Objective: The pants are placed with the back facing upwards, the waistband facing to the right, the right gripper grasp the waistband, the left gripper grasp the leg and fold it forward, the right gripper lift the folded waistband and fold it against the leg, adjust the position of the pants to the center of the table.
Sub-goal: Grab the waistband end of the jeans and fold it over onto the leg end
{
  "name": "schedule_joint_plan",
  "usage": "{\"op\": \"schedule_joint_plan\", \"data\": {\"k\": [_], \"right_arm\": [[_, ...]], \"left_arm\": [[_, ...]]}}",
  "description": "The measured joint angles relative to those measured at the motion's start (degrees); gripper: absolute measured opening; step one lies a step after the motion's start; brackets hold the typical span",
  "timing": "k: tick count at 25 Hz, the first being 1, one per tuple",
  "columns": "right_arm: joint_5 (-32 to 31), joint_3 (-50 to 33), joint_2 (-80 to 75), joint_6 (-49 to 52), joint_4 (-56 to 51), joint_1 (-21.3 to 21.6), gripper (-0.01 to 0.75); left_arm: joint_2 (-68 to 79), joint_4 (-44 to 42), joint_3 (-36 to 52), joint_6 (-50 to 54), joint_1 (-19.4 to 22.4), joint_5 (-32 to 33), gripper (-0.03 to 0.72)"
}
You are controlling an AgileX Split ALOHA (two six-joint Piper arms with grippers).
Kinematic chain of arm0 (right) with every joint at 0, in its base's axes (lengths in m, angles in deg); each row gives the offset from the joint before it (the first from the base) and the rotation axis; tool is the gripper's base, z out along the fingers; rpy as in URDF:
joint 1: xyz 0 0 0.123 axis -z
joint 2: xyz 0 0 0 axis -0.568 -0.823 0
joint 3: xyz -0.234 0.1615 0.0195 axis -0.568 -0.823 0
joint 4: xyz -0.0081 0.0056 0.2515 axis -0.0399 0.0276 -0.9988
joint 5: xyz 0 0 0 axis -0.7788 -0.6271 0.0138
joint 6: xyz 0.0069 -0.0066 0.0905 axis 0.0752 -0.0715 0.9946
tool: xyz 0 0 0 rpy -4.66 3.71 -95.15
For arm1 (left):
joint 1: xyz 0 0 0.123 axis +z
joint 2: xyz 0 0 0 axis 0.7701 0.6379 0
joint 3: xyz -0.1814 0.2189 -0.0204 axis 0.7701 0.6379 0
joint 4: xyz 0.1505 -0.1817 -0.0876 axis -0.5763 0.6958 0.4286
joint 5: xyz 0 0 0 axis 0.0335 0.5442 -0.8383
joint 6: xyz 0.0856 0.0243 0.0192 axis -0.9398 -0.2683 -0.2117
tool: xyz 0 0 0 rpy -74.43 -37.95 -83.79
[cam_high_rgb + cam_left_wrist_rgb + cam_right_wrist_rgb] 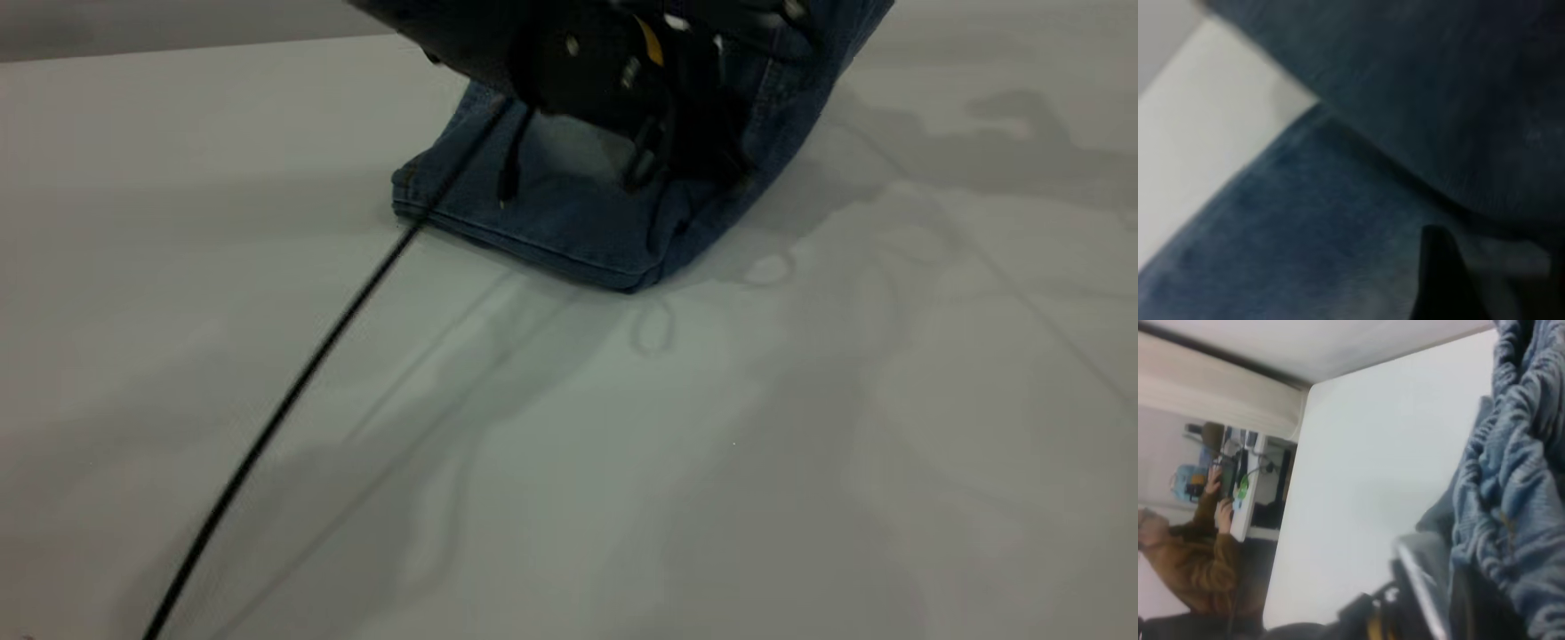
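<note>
Black cable [293, 391] trailing nearest over table [800, 462]. Am lifting pants [569, 222] at far edge, leg hems resting on table. My right gripper [1451, 587] pinching waistband [1511, 487]; left gripper [1441, 280] against denim, grip unclear. Should carry fold over evenly, keeping hems aligned.

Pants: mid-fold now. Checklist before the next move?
1. Pants raised for the fold: ok. One stitched edge rests on the table and the rest rises out of the exterior view.
2. Waistband at the right tool: ok, bunched right against it. Whether it is held: yes.
3. Left tool at the denim: ok, close over it. Whether it is held: cannot tell.
4. Black cable kept off the fabric: not ok. It crosses the pants' near edge in the exterior view.
5. Printed leg on the correct side: cannot tell, no print shows.
</note>
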Motion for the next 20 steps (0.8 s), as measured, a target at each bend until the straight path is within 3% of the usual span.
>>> {"op": "schedule_joint_plan", "data": {"k": [11, 20], "right_arm": [[-0.4, 0.0, 0.0, 0.0, 0.0, -1.0, 0.108], [-0.2, 0.0, 0.0, -0.5, 0.1, -1.0, 0.108]], "left_arm": [[1.2, -0.2, 0.1, 1.8, -2.3, -2.1, 0.330], [-5.4, -0.2, 0.1, -5.4, -0.1, 6.3, 0.330]]}}
